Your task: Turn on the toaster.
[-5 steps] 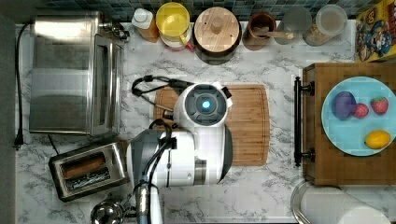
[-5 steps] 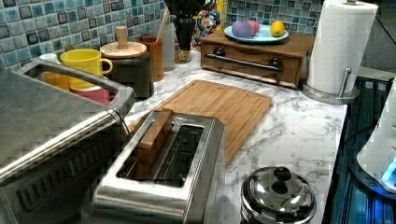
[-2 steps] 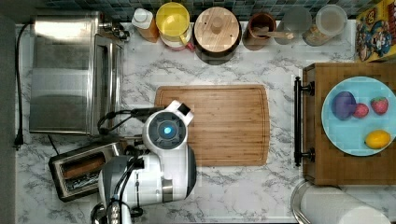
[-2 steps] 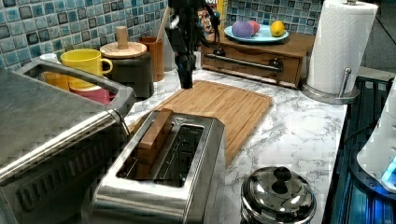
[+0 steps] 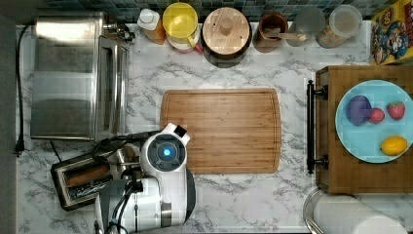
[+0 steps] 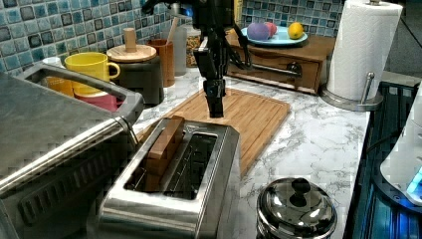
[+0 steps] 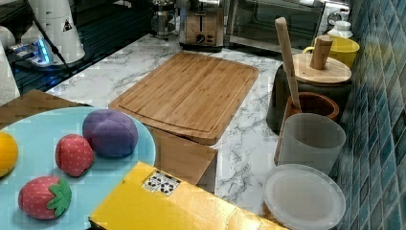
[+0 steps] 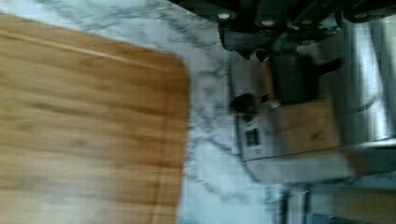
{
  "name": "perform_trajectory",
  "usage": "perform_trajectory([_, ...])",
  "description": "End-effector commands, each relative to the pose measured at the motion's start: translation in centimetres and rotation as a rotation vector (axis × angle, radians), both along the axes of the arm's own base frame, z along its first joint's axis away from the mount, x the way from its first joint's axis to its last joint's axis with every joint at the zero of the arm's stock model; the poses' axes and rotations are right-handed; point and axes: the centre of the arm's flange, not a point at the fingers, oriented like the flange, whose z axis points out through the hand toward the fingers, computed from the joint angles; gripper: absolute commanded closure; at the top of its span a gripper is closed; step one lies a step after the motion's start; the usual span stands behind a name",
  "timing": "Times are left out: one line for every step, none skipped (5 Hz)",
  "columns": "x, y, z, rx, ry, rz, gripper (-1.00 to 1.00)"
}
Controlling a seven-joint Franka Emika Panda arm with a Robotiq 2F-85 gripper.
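a: where is the gripper [image 6: 215, 104]?

b: hanging slightly tilted from the arm [image 5: 163, 161], fingers seemingly pressed together into one dark blade, holding nothing, though the left view is coarse.

a: and the toaster [image 6: 174, 181]?

b: just under and in front of the tip in the left view, a brown slice in one slot. it sits beside the toaster oven [image 5: 73, 75] and the cutting board [image 5: 229, 129].

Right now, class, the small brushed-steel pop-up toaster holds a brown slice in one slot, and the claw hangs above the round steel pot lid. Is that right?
Not quite. The small brushed-steel pop-up toaster does hold a brown slice, but the left view shows the claw hanging above the wooden cutting board just beyond the toaster, not the round steel pot lid.
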Motion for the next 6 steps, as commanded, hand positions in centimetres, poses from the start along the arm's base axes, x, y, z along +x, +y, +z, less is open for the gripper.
perform_trajectory([0.8, 3.2, 4.7, 0.08, -0.137, 0.104, 1.0])
perform_trajectory([0.8, 4.0, 3.9, 0.056, -0.153, 0.084, 1.0])
perform_trajectory([1.3, 3.8, 3.4, 0.043, -0.158, 0.042, 1.0])
perform_trajectory([2.1, 3.3, 2.6, 0.018, -0.135, 0.02, 1.0])
perform_trajectory([2.6, 2.7, 1.2, -0.021, -0.12, -0.019, 1.0])
perform_trajectory([3.2, 2.0, -0.9, -0.039, -0.084, -0.065, 1.0])
